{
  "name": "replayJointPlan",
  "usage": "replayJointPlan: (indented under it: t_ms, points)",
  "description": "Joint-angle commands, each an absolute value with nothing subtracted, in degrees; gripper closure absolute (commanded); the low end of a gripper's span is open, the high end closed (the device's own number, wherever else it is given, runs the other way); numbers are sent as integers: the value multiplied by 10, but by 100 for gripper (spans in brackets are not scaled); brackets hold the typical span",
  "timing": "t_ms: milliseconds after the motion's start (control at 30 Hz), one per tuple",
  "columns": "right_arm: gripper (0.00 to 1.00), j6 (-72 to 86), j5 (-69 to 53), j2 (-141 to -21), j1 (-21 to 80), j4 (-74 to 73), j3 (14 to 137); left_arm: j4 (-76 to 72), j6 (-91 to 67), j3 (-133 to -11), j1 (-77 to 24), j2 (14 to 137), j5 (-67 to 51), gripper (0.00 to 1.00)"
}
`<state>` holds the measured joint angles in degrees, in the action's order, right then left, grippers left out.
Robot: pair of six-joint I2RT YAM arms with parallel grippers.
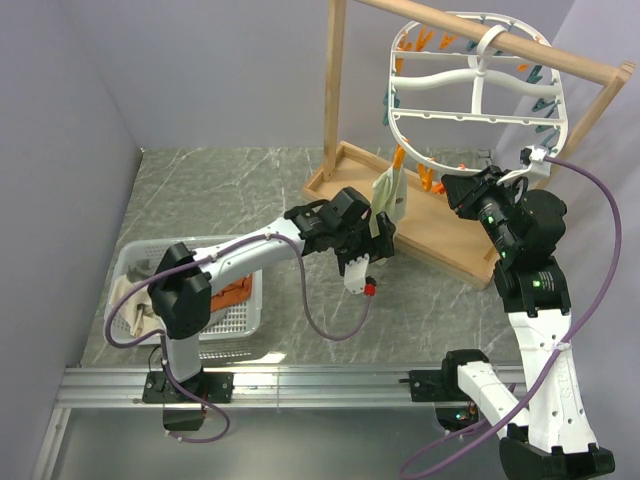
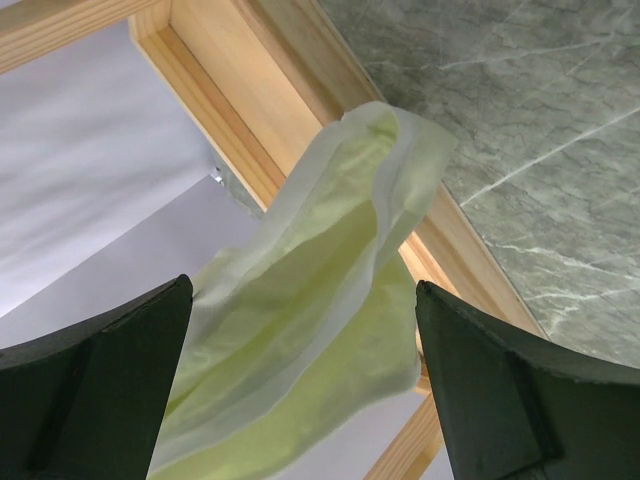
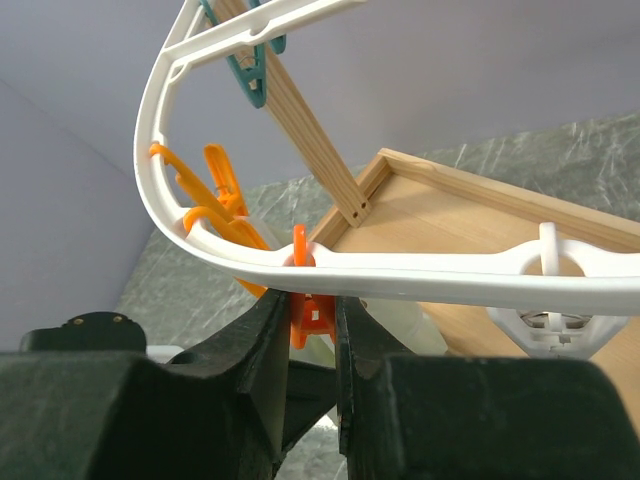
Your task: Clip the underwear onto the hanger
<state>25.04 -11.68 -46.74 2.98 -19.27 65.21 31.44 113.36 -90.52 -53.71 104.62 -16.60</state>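
The white oval hanger (image 1: 478,75) hangs by its hook from the wooden bar, its rim (image 3: 420,270) lined with orange and teal clothespins. The pale cream-yellow underwear (image 1: 391,196) dangles below the rim's low left edge, its top at an orange clothespin (image 1: 400,162). My left gripper (image 1: 378,238) is open just under it; in the left wrist view the underwear (image 2: 320,300) hangs loose between the spread fingers (image 2: 90,390) of that gripper (image 2: 302,290). My right gripper (image 3: 315,320) is shut on an orange clothespin (image 3: 312,318) hanging under the rim. Pale fabric (image 3: 410,325) shows just behind it.
The wooden frame stand with its tray base (image 1: 440,240) stands under the hanger at the back right. A white basket (image 1: 130,262) with an orange-rust cloth (image 1: 232,292) and pale cloths sits at the near left. Purple cables loop by both arms. Walls close in left and right.
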Motion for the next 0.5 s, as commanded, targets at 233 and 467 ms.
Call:
replayJointPlan:
  t_ms: [233, 467]
  points:
    - [100, 247, -123, -469, 24, -177, 646, 304, 1392, -952, -539, 1090, -179, 1]
    - [100, 244, -125, -468, 22, -178, 645, 305, 1408, -945, -540, 1094, -181, 1]
